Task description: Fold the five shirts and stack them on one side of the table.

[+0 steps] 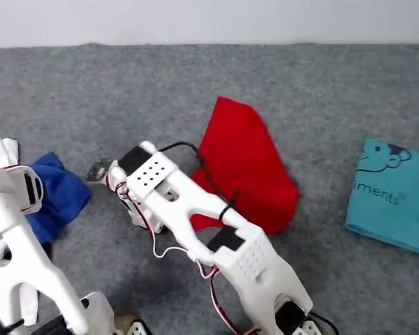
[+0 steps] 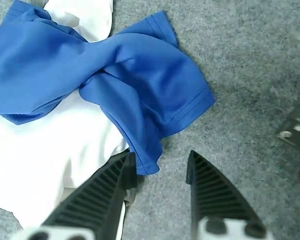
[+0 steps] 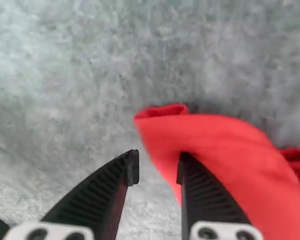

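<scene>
The red shirt point(image 1: 246, 164) lies mid-table as a rough folded wedge. Its long axis runs from the far side back toward the arms, slanting a little to the right. One folded corner sits just ahead of the right gripper point(image 3: 157, 161), off toward one finger, with the cloth's edge crossing below the gap. The jaws stand apart and hold nothing. The right arm is plainly the nearer one, and I judge that a short push forward and down would bring that corner between its fingers.

The blue shirt point(image 2: 115, 85) is bunched at the left of the table point(image 1: 126, 91), on top of a white shirt point(image 2: 45, 165). Its hem corner lies just beside one finger of the left gripper point(image 2: 161, 161), whose jaws are also apart and empty. A teal shirt point(image 1: 394, 195) lies folded flat at the right, well apart from both grippers.
</scene>
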Tool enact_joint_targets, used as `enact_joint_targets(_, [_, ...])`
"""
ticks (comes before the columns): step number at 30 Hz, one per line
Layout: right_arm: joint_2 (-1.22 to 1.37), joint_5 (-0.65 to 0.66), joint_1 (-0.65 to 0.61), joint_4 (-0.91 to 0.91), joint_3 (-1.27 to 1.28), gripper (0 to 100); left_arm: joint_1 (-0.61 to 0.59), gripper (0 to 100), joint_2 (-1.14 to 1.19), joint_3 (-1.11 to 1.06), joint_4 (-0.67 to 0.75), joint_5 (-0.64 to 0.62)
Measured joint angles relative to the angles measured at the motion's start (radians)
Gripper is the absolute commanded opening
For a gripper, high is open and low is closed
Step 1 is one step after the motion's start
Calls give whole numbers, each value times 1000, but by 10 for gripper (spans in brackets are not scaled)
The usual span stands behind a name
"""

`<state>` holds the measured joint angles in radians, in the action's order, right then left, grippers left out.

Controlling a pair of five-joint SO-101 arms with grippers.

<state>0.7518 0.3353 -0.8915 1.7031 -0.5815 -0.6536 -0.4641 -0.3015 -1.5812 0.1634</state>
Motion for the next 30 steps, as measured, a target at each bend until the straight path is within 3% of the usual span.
enact_joint_targets(7, [48, -2, -2, 0, -3, 141, 0, 174, 0, 0, 0, 0])
enact_joint_targets(12, [54, -2, -21, 0, -3, 214, 0, 174, 0, -26, 0, 0])
enact_joint_targets(19, [78, -5, -37, -40, -5, 158, 0, 173, 0, -58, 0, 0])
enact_joint_targets(24, [98, -5, -31, -68, -20, 9, 0, 173, 0, -58, 0, 0])
enact_joint_targets(30, [117, -5, 14, -54, -71, 9, 0, 173, 0, -58, 0, 0])
